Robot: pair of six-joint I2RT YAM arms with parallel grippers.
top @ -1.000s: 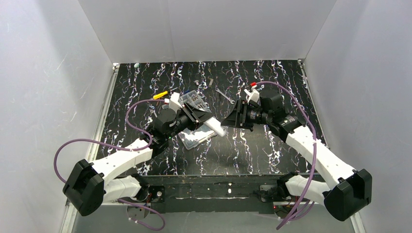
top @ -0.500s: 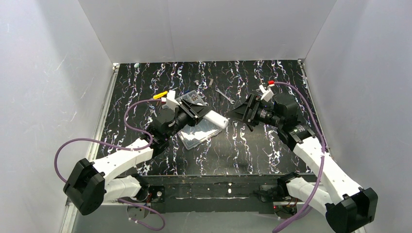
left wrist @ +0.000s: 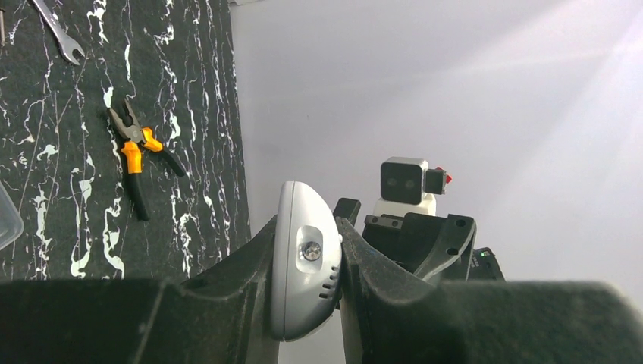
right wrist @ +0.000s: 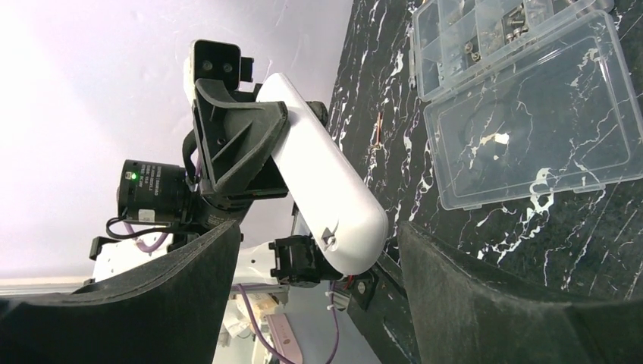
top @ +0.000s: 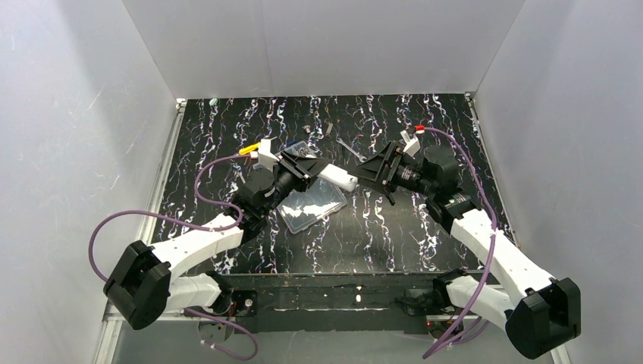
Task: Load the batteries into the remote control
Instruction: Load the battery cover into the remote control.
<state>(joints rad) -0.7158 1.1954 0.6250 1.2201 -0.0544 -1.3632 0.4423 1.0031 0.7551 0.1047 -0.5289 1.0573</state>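
Note:
My left gripper (top: 317, 171) is shut on the white remote control (top: 336, 178) and holds it above the table with its free end pointing right. In the left wrist view the remote's end (left wrist: 305, 262) sits clamped between the two fingers. My right gripper (top: 370, 173) is open and faces that free end. In the right wrist view the remote's rounded tip (right wrist: 334, 189) lies just between my spread fingers (right wrist: 470, 296), touching neither. The left gripper (right wrist: 235, 140) grips the remote farther back. The blue batteries do not show in any view.
A clear compartment box (top: 312, 206) lies open on the black marbled mat below the remote, also in the right wrist view (right wrist: 531, 114). Orange-handled pliers (left wrist: 136, 159) and a wrench (left wrist: 57, 34) lie on the mat. A yellow-handled screwdriver (top: 250, 149) lies behind the left gripper.
The left gripper carried the remote up and toward the back. The right gripper pulled back to the right, then came in again to the remote's free end.

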